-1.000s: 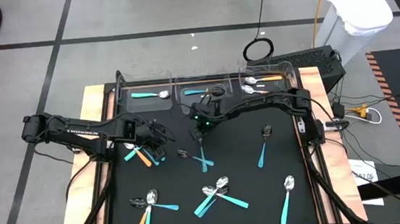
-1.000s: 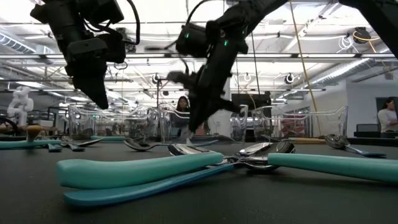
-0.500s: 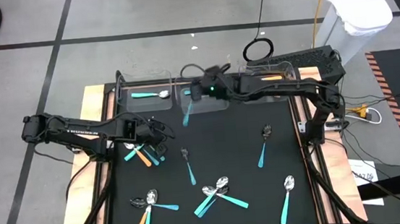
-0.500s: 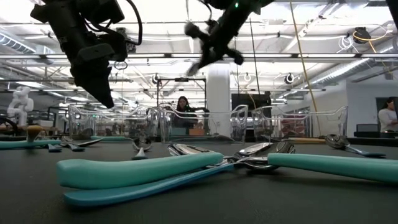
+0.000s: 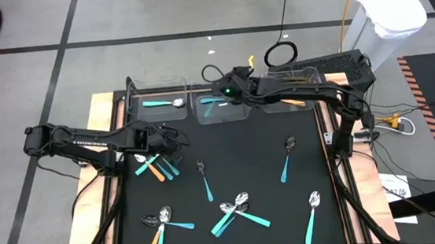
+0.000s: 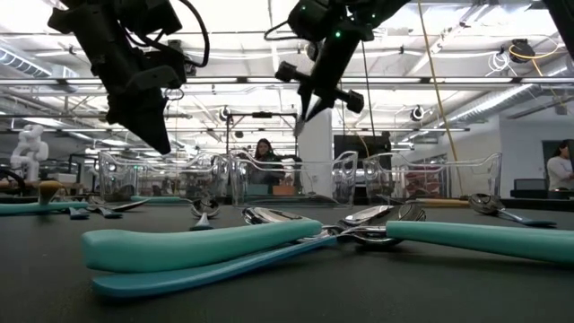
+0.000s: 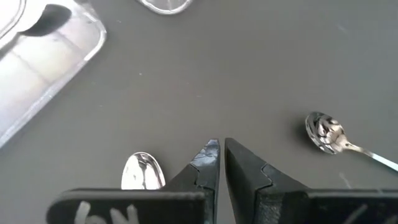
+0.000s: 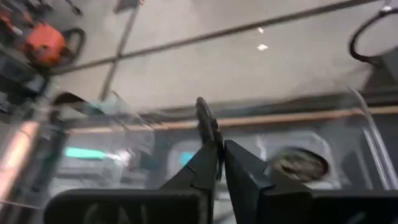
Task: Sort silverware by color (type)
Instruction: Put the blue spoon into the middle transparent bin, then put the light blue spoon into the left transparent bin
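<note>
Now the right gripper [image 5: 221,90] has moved over the middle clear bin [image 5: 222,108], fingers nearly shut and holding a teal-handled spoon. The spoon [image 5: 213,111] has not yet landed inside. Left gripper [image 5: 178,145] stays closed above the mat's spoon pile [image 5: 157,167]. No writing reads clearly.

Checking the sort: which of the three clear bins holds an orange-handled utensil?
The right bin: an orange handle lies in it; the other two show only teal.

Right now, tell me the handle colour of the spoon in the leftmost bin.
Teal; the spoon shows best in the high view.
</note>
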You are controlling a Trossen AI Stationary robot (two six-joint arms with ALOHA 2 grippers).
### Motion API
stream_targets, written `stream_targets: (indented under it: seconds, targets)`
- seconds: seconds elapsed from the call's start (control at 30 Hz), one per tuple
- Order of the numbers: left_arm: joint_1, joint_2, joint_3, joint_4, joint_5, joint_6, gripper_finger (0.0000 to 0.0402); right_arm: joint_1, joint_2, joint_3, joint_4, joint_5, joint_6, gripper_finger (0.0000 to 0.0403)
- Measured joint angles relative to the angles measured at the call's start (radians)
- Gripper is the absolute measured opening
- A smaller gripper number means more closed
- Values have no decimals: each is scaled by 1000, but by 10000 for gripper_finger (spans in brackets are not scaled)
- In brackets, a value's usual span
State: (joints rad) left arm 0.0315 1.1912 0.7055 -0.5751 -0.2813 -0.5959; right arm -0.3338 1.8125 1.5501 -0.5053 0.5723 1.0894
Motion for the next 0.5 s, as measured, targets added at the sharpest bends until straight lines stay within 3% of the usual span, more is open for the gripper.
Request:
stream_targets:
  seconds: [0.2,0.43,0.5]
  targets:
    - [0,0,0,0,-11,1,27,-5,-1,0,-102,-12,9,71]
    - [0,0,0,-9,25,-3,27,-2,-4,0,-105,-151,-11,144]
    - [0,0,0,-44,50,-32,27,10,-4,0,-54,-210,-102,161]
